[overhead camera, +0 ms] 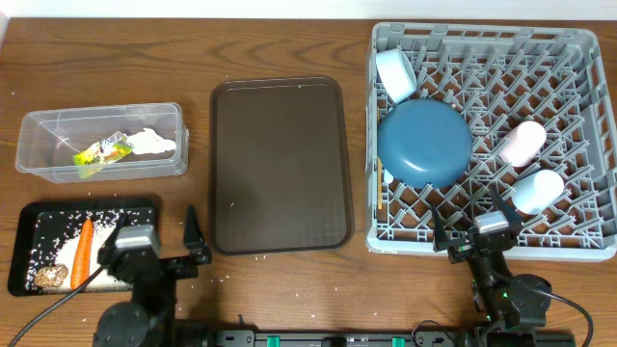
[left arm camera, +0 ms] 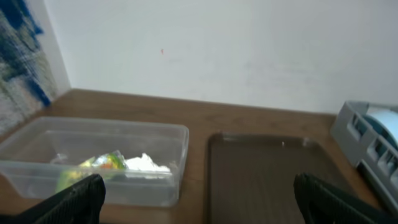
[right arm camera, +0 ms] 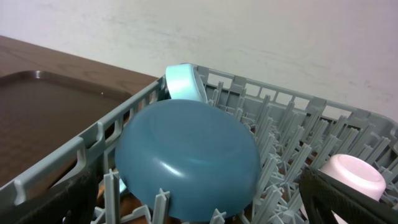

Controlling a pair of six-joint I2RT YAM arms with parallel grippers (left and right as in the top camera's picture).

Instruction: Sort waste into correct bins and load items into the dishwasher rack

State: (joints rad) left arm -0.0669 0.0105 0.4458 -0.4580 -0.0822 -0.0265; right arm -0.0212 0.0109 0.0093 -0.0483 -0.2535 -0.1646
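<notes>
Only blurrily does the wrapper (left arm camera: pixel 102 163) show through the clear tub (left arm camera: pixel 163 134).

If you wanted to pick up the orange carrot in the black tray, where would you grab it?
Probably around its middle, coming straight down. The orange carrot lies flat in the black tray, long and thin, so fingers closing across its narrow width should fit. The middle also avoids the brown food lump beside one end.

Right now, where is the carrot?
In the overhead view, the carrot lies in the black tray at the near left, among rice grains, beside the brown lump.
</notes>
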